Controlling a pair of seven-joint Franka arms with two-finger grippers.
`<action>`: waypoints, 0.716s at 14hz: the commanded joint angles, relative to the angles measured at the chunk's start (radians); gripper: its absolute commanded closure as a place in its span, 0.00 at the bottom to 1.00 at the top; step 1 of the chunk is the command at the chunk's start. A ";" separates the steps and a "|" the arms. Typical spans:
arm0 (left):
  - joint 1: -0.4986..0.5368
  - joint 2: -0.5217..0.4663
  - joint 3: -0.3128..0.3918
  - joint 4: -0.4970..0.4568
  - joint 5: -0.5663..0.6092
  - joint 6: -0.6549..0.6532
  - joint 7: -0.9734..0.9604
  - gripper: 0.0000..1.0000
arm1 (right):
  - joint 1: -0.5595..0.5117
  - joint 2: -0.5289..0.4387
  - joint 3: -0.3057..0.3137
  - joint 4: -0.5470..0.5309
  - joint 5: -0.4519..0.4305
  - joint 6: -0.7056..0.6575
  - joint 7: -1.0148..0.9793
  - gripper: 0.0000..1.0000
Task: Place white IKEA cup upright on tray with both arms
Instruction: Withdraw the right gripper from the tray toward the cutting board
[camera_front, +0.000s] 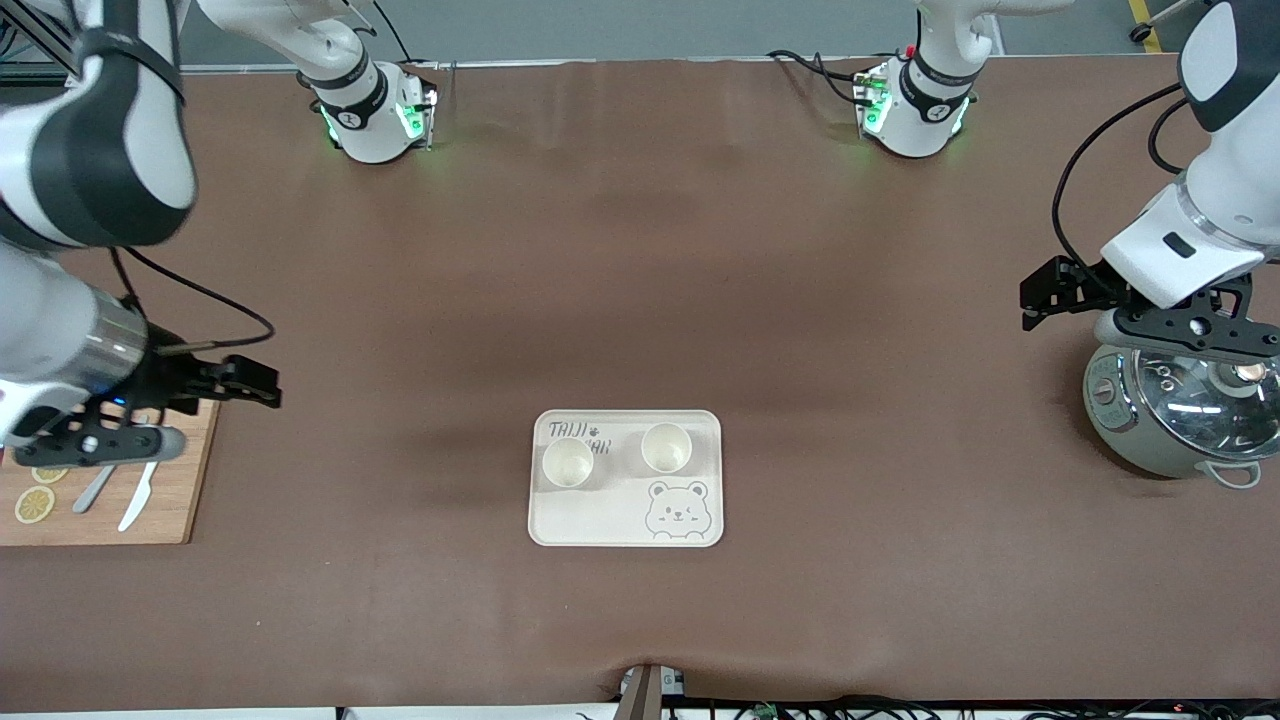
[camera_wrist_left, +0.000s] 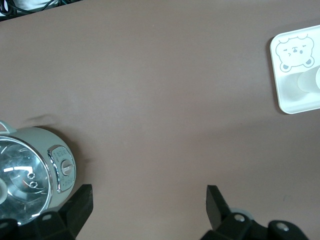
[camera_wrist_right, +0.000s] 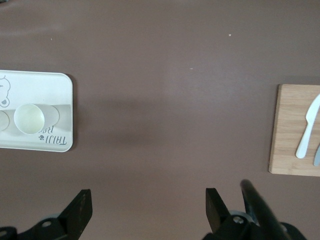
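Standing upright on the tray (camera_front: 625, 520), lower centre of the front view, two white cups were seen: one cup (camera_front: 567, 463) toward the right arm's end, the other cup (camera_front: 666, 447) toward the left arm's end, both on the lettered half, apart from each other, above the bear drawing. The left gripper (camera_wrist_left: 150, 205) was held at the right edge of the front view, over the pot with a glass lid (camera_front: 1180, 410) and the bare table (camera_front: 640, 250) beside it, fingers wide apart, nothing between them. The right gripper (camera_wrist_right: 148, 207) was held at the left edge, over the wooden cutting board (camera_front: 170, 500) that carried a knife (camera_front: 137, 498) and lemon slices (camera_front: 34, 504); fingers likewise spread, nothing gripped. Both grippers were well apart from the tray.
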 joint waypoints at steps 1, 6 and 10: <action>-0.007 0.005 -0.004 0.007 0.024 0.002 -0.005 0.00 | -0.061 -0.068 0.012 -0.040 -0.005 -0.030 0.004 0.00; -0.005 0.008 -0.013 0.009 0.022 0.003 -0.012 0.00 | -0.121 -0.134 0.012 -0.040 -0.004 -0.126 -0.002 0.00; 0.001 0.009 -0.013 0.011 0.022 0.011 -0.010 0.00 | -0.121 -0.218 0.011 -0.136 -0.011 -0.131 0.000 0.00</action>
